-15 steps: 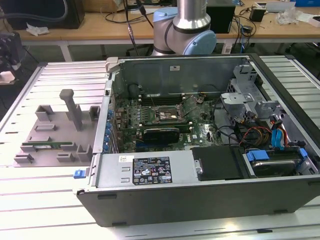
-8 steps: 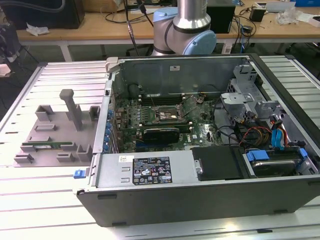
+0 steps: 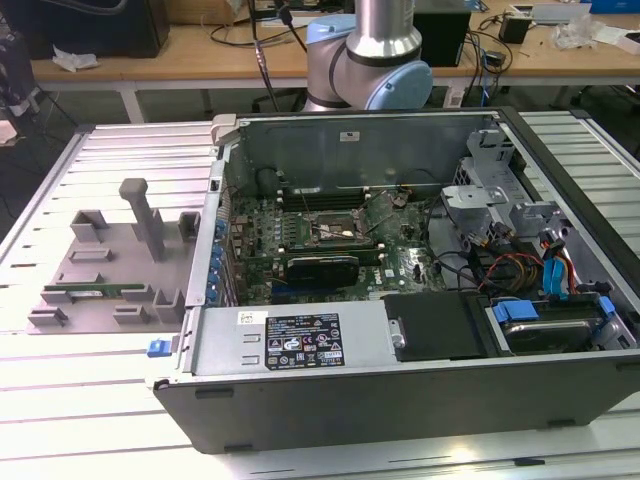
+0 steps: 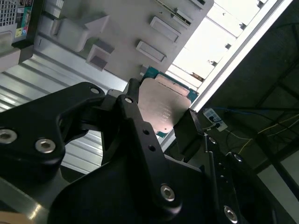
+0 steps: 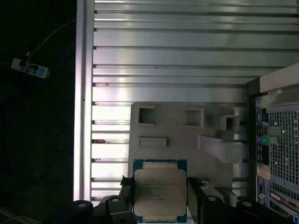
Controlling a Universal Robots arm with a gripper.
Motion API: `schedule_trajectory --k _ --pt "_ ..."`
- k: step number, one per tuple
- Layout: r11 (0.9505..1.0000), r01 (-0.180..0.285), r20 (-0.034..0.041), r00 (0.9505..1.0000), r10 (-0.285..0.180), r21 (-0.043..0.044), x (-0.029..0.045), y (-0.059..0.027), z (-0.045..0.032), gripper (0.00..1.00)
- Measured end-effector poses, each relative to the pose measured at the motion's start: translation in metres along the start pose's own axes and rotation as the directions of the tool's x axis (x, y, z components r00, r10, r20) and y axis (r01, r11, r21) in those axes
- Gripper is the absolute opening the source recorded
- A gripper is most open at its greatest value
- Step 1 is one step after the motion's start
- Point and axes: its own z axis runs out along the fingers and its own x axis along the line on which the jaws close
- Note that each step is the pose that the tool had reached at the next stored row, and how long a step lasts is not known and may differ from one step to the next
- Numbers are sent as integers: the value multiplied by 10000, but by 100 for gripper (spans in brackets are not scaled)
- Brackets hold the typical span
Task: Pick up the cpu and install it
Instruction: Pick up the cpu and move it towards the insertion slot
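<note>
Black pincer (image 4: 162, 111) (image 5: 160, 189) clamped narrow on the cpu (image 4: 163, 100) (image 5: 160, 184) in both wrist views, one finger (image 4: 132, 93) pressed to each of two opposite edges. Silver lid turned to the cameras, green rim peeking out along the far edge. Near edge cut off by the frame in the first wrist view; one corner tucked behind a finger link in the second wrist view. Lifted clear of what lies beneath. Print on the lid too small to make out.

Just behind the cpu, a grey tray (image 5: 177, 133) (image 4: 124, 32) (image 3: 100, 265) with raised blocks and shallow pockets, lying on the slatted metal counter (image 5: 163, 46) (image 4: 28, 81) (image 3: 100, 420). Beside the tray in the first wrist view, the perforated back of a computer case (image 5: 280, 149) (image 3: 300, 345), cut off at the frame edge. Off the counter, on the dark floor, a white power strip (image 5: 30, 68).

In the exterior view, case open at centre, with the board and a square socket frame (image 3: 330, 232) inside and cables crowding three o'clock. Tray at nine o'clock from the case, toward the exterior view's left, carrying a green memory stick (image 3: 90, 291). Arm (image 3: 385, 45) at twelve o'clock, cut off by the frame.
</note>
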Motion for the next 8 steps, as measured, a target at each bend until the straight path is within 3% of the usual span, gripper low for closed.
schedule_trajectory --k 8 --pt "10000 0 3 10000 0 -2 -163 -2 4 55"
